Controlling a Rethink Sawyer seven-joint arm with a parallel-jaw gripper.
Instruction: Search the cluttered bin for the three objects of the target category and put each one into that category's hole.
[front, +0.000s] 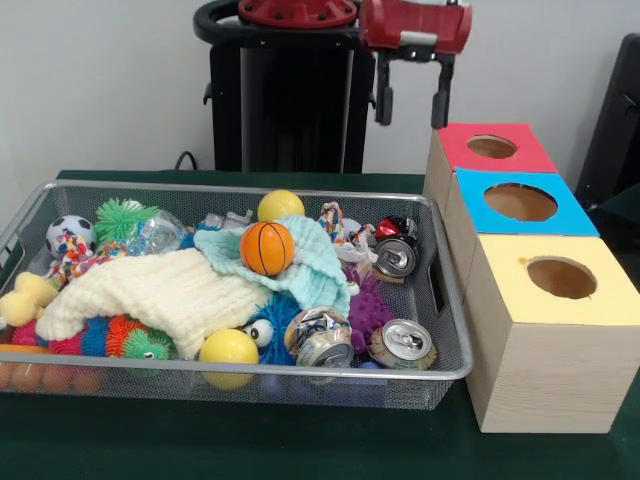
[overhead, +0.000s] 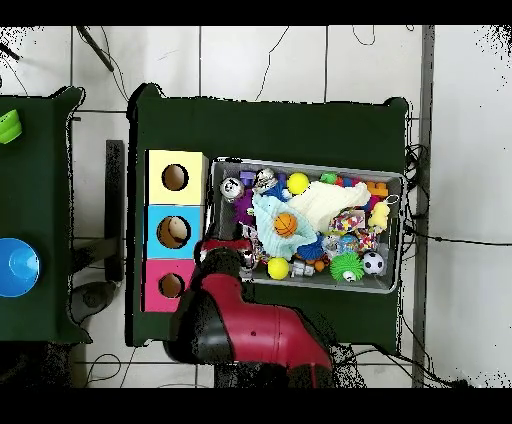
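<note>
The wire mesh bin sits on the green table, full of clutter, and also shows in the overhead view. A pale yellow toy lies at its left end; I cannot tell if it is the duck. A blue fuzzy toy with big eyes peeks out beside a striped spiky caterpillar. No tiger shows. The red-topped box's hole is farthest back in the row of boxes. My gripper hangs open and empty, high above the bin's far right corner, next to the red box.
Blue-topped and yellow-topped boxes stand in front of the red one. In the bin: an orange basketball, yellow balls, crushed cans, a cream knit cloth, a mint cloth, a soccer ball.
</note>
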